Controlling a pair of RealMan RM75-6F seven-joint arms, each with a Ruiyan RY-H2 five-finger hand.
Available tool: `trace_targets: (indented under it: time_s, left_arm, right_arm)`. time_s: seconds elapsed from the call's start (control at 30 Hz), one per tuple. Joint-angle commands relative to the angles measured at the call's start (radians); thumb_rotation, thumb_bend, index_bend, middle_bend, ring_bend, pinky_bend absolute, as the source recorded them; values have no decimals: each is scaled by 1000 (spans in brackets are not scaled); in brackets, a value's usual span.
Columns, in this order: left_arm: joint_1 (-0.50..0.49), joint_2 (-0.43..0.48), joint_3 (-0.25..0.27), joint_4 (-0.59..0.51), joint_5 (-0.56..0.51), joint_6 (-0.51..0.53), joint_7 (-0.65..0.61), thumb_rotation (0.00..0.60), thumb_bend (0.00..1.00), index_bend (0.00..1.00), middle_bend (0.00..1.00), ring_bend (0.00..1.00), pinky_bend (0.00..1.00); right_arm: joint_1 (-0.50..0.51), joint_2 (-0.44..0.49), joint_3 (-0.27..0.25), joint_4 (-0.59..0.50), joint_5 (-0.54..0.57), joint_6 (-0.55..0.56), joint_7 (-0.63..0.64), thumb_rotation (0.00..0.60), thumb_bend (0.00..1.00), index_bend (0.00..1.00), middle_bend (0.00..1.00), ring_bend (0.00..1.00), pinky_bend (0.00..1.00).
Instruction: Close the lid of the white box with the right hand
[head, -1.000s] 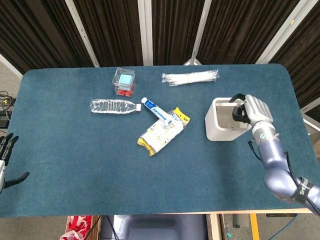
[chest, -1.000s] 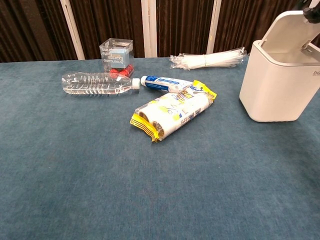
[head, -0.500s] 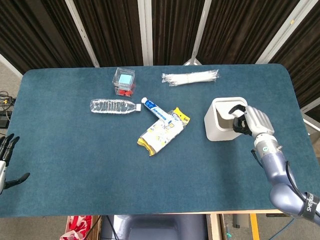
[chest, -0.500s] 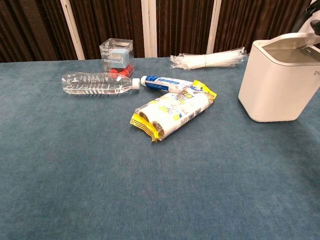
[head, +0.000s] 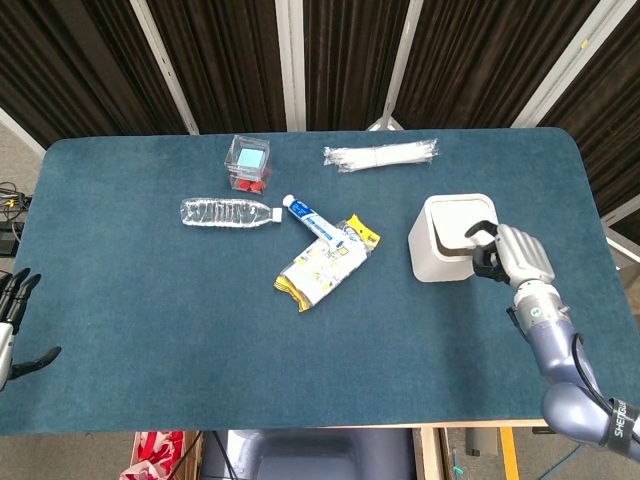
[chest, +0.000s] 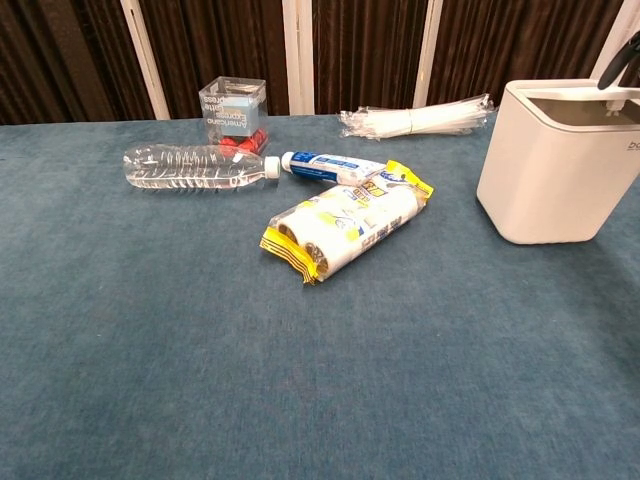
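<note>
**anon_arm:** Head view is showing my right hand (head: 512, 255) sitting at the near right edge of the white box (head: 447, 240), fingers curled in over the rim. So where's the lid (head: 462, 216) lying from the hand?

**me:** It's lying just ahead of my hand and a bit to my left, still tilted up over the top of the box. I'm reading it as still partly open; chest view is showing a wide dark gap under the lid's (chest: 585, 93) front edge, so I'm guessing it isn't fully clicked down yet.

**anon_arm:** Is the hand holding anything?

**me:** Fingers are bent in close together at the lid's near edge. I'm not seeing anything clamped in them, they're just hooking or pressing there, and I can't tell how firmly they're touching. Chest view is only catching a dark fingertip at the top right corner.

**anon_arm:** And the box itself?

**me:** It's standing upright on the right side of the blue worktop (head: 150, 300), well apart from the clutter in the middle. The hinge seems to be on the far side, so I'm thinking any finishing push goes straight down on the near edge.

**anon_arm:** Left hand helping?

**me:** Nope, my left hand (head: 12, 322) is hanging off the far left edge, fingers spread, holding nothing. Right one's far nearer.
</note>
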Motion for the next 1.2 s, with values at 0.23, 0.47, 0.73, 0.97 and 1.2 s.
trace_targets:
  time_s: [0.23, 0.47, 0.73, 0.97, 1.2]
  left_arm:
    - [-2, 0, 0, -1, -3, -6, 2, 600, 0, 0, 0, 0, 0]
    - [-5, -2, 0, 0, -7, -12, 3, 600, 0, 0, 0, 0, 0]
    - [-6, -1, -1, 1, -11, -15, -3, 600, 0, 0, 0, 0, 0]
    - [-5, 0, 0, 1, -9, -13, -3, 600, 0, 0, 0, 0, 0]
    - [-5, 0, 0, 1, -10, -13, -1, 600, 0, 0, 0, 0, 0]
  right_arm:
    - [-6, -22, -12, 24, -6, -2, 3, 600, 698, 235, 844, 964, 846]
    - [-4, -28, -20, 26, -5, -6, -7, 600, 699, 259, 844, 964, 846]
    - [-1, -35, -36, 19, 7, -3, -29, 600, 699, 271, 844, 964, 846]
    - [-1, -48, -47, 15, 11, -5, -35, 600, 698, 272, 844, 964, 846]
    - [0, -55, -49, 16, 13, -5, -37, 600, 698, 271, 844, 964, 846]
